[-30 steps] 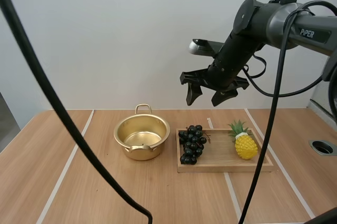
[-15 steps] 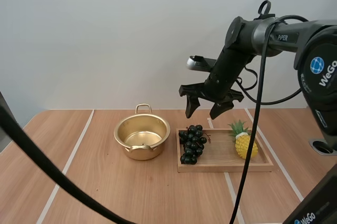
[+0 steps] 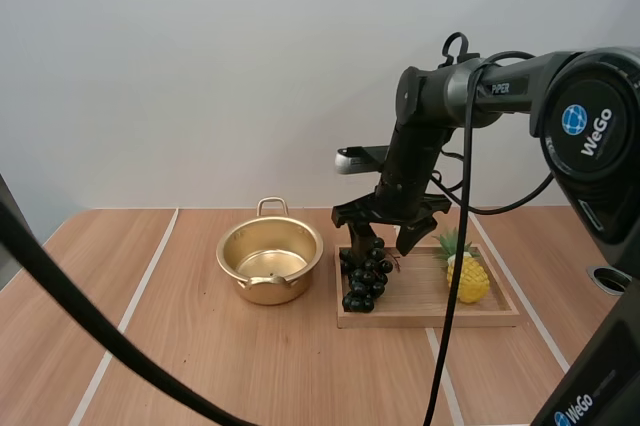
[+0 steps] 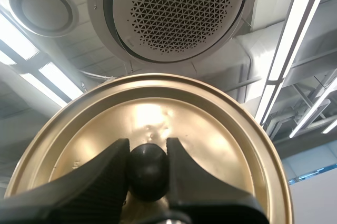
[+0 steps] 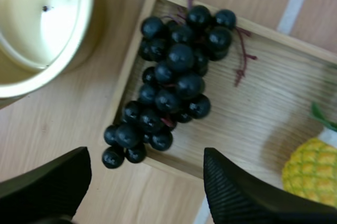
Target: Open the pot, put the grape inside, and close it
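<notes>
Your right end effector (image 3: 385,244) hung wide open just above the bunch of grapes (image 3: 364,271), stretched along the wooden tray's (image 3: 430,314) left edge; your left end effector (image 4: 147,153) clamped the lid (image 4: 216,134).

Plain white wall (image 3: 200,66) behind wooden table (image 3: 180,366)

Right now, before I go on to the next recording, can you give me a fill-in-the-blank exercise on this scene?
1. The left gripper is shut on the black ____ of the lid.
2. The right gripper hangs ____ above the grapes.
3. The grapes lie on the wooden tray beside a toy ____.
4. The pot stands uncovered and ____.
Missing words: knob; open; pineapple; empty.
</notes>
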You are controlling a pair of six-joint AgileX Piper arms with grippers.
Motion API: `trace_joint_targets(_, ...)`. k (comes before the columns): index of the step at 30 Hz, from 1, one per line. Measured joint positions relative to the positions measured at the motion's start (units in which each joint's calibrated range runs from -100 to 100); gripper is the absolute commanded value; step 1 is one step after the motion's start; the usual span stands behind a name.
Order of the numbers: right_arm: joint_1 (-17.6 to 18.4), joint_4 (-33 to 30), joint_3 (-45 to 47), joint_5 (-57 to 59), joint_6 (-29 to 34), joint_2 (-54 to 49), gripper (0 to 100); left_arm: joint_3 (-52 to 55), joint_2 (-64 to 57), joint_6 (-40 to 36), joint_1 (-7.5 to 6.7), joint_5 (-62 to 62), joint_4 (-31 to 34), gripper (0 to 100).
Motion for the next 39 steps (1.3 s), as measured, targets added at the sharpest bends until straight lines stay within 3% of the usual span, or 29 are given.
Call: trace_joint_targets(39, 0.8, -0.9, 0.5, -18.5, 2.5, 14.0, 100, 0.0, 0.0, 0.0, 0.00, 3.2, 1.0, 0)
